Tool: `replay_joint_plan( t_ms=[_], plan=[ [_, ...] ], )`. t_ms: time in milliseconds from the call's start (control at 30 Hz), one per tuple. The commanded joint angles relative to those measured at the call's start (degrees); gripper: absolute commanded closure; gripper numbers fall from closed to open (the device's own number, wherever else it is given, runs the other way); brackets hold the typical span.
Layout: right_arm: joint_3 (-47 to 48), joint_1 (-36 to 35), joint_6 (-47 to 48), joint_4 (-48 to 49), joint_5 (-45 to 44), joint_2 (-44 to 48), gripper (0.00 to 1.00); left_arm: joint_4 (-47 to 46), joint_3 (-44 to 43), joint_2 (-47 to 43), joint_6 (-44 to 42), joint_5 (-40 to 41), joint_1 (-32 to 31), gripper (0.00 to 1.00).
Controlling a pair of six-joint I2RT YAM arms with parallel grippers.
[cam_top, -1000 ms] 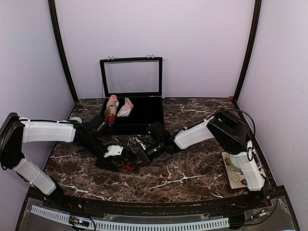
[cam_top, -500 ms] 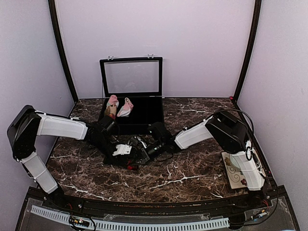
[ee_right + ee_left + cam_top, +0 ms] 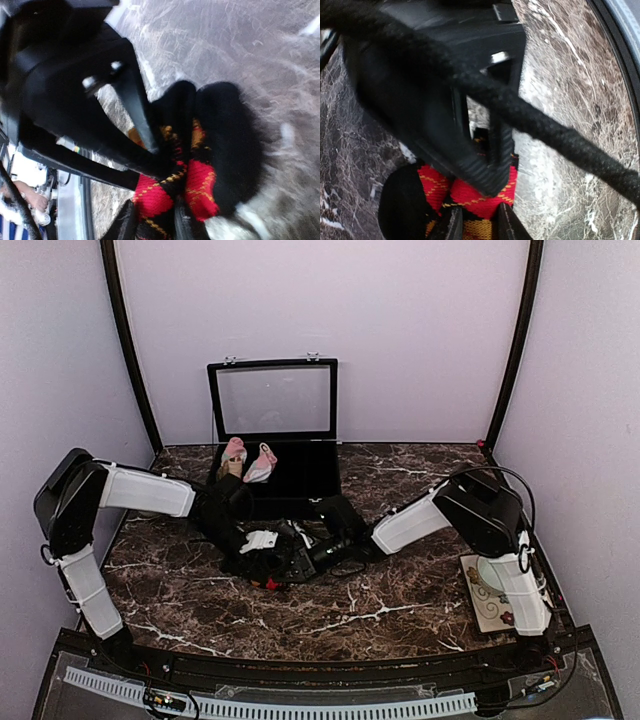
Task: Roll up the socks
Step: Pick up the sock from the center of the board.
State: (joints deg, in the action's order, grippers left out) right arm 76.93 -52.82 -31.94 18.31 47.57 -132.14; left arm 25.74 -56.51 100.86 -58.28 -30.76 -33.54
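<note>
On the table (image 3: 400,615), near its middle and a little toward the left edge:

- Black argyle socks (image 3: 465,198), two. Bunched in a dark heap on the marble, with red and yellow diamonds showing. They were held from two sides.
- Left claw (image 3: 477,225). Reached in from the left edge, its fingers close together with the red fabric of the argyle socks pinched between them.
- Right claw (image 3: 152,222). Reached in from the right edge, its fingers likewise drawn in on a fold of the same socks, red and black cloth filling the gap. The two claws met tip to tip over the heap.
- Black cord (image 3: 560,145). Crossed the left wrist view diagonally, in front of the right claw.

At the far edge of the table, left of centre:

- Black case (image 3: 305,485), open, its glazed lid (image 3: 272,400) standing upright.
- Pink sock (image 3: 262,466), one. Lay inside the case at its far left corner, well apart from both claws.
- Upright roll (image 3: 232,458), pink-topped, just beside the pink sock on its left.

Near the right edge, toward the near corner:

- Patterned tile (image 3: 488,602), pale with dark scrolls, flat beside the right arm's base.
</note>
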Motion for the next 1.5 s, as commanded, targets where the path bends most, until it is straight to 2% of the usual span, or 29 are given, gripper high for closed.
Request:
replay_joint_plan(
  t_ms=[0, 33, 67, 100, 300, 367, 433, 467, 533, 600, 667, 700, 800, 867, 900, 967, 1000, 1100, 1133, 1267, 1467],
  plan=[
    [-8.34, 0.61, 3.85, -7.55, -12.50, 0.74, 0.64, 9.62, -4.91, 8.30, 1.41, 1.33, 3.13, 0.71],
    [-10.10, 0.47, 4.69, -6.03, -13.88, 2.33, 0.50, 11.24, -6.26, 9.31, 1.63, -0.28, 3.96, 0.71],
    [-12.59, 0.36, 5.25, -4.48, -15.07, 3.72, 0.08, 12.32, -7.23, 10.12, 1.80, -1.54, 4.59, 0.71],
    [-14.59, 0.30, 5.91, -3.00, -16.16, 5.18, 0.02, 13.20, -7.89, 11.00, 1.87, -1.72, 4.84, 0.71],
    [-21.39, -0.49, 8.73, 1.20, -21.93, 11.38, 0.01, 16.77, -10.63, 15.57, 2.28, -0.68, 4.91, 0.71],
    [-23.60, -1.22, 10.25, 1.79, -25.37, 13.82, 0.01, 17.18, -11.30, 16.28, 2.50, -0.77, 4.95, 0.71],
    [-26.30, -2.85, 13.07, 2.48, -32.40, 17.74, 0.01, 17.73, -12.34, 16.97, 2.92, -1.06, 4.97, 0.71],
    [-27.54, -4.18, 14.72, 1.86, -38.58, 20.08, 0.01, 17.94, -12.72, 17.27, 3.25, -1.08, 4.95, 0.70],
    [-29.85, -8.93, 17.78, -0.60, -60.88, 27.04, 0.01, 18.13, -13.82, 18.02, 3.99, -0.83, 4.90, 0.71],
    [-34.74, -12.72, 20.75, 4.25, -81.54, 33.49, 0.01, 17.64, -14.69, 18.79, 5.29, -0.13, 5.05, 0.71],
    [-35.84, -12.97, 21.90, 7.85, -94.18, 34.45, 0.00, 18.16, -15.89, 19.83, 6.42, -0.41, 5.31, 0.71],
    [-34.36, -12.12, 19.74, 6.17, -96.82, 33.88, 0.00, 18.47, -16.78, 20.30, 7.08, -0.85, 5.54, 0.71],
    [-26.67, -7.91, 21.37, -3.42, -87.55, 30.50, 0.00, 20.44, -18.52, 21.59, 8.32, -3.70, 6.45, 0.72],
    [-23.61, -8.70, 29.74, -6.98, -84.13, 28.90, 0.00, 20.83, -18.77, 22.33, 8.95, -4.74, 6.98, 0.73],
    [-25.46, -10.39, 35.85, -3.79, -83.91, 29.91, 0.00, 20.84, -18.73, 22.62, 9.44, -4.57, 7.02, 0.73],
    [-34.85, -14.27, 44.74, 12.88, -88.81, 34.82, 0.00, 21.40, -18.87, 23.09, 10.08, -4.91, 7.18, 0.73],
    [-36.55, -14.07, 43.59, 16.71, -90.18, 36.79, 0.00, 21.57, -18.83, 23.16, 10.31, -5.37, 7.34, 0.73],
    [-29.61, -7.97, 32.75, -0.17, -81.11, 37.95, 0.00, 22.62, -18.91, 23.70, 10.57, -7.20, 7.77, 0.73],
    [-28.48, -7.01, 31.48, -1.70, -77.97, 38.12, 0.00, 22.82, -18.89, 23.86, 10.58, -7.60, 7.92, 0.73],
    [-29.50, -6.76, 29.88, 2.84, -68.73, 37.89, 0.00, 23.47, -18.76, 24.16, 10.48, -9.12, 8.63, 0.73],
    [-34.60, -10.68, 47.28, 16.69, -47.38, 33.99, 0.00, 24.36, -18.69, 24.44, 11.03, -11.05, 9.55, 0.73]
  ],
)
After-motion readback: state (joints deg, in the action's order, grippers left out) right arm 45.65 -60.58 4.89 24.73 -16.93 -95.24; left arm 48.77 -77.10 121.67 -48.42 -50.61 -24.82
